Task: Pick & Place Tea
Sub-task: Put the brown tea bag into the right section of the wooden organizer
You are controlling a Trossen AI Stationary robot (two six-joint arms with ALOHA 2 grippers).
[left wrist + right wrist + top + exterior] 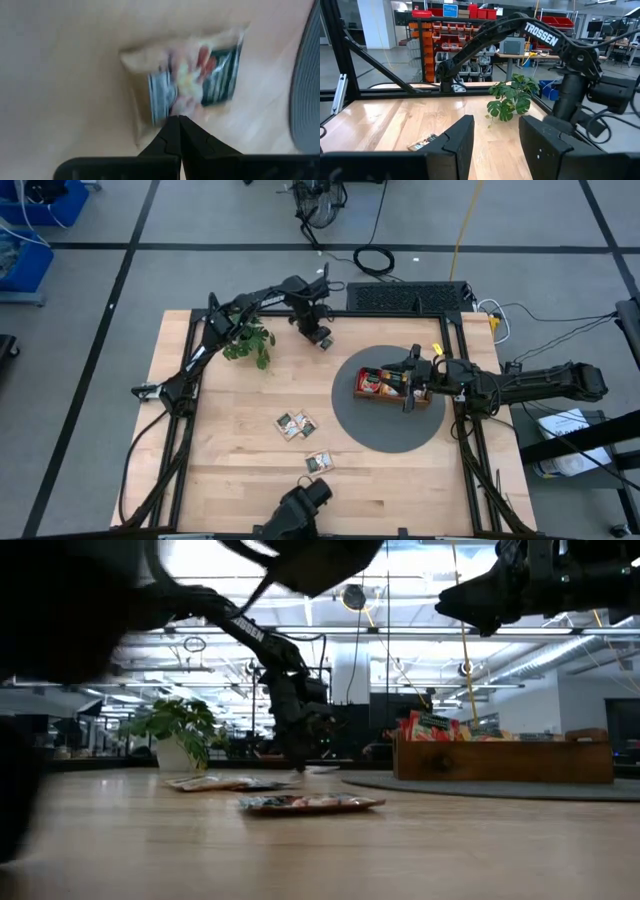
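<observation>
A white-green tea sachet lies on the wooden table under my left gripper, which is shut and points down near the table's far edge, beside the plant. Three more sachets lie mid-table and toward the near edge. The brown wooden tray sits on a round grey mat with red sachets standing in it. My right gripper is open and hovers over the tray, touching nothing. My left gripper comes from above, pointing down, and its shut fingertips meet at one edge of the white-green sachet. The tips cover the exact place of contact. The sachet shows flat against the table.
A small leafy plant in a white pot stands near the table's far left. The grey mat covers the table's right middle. A black camera mount sits at the near edge. Bare wood spreads toward the near left.
</observation>
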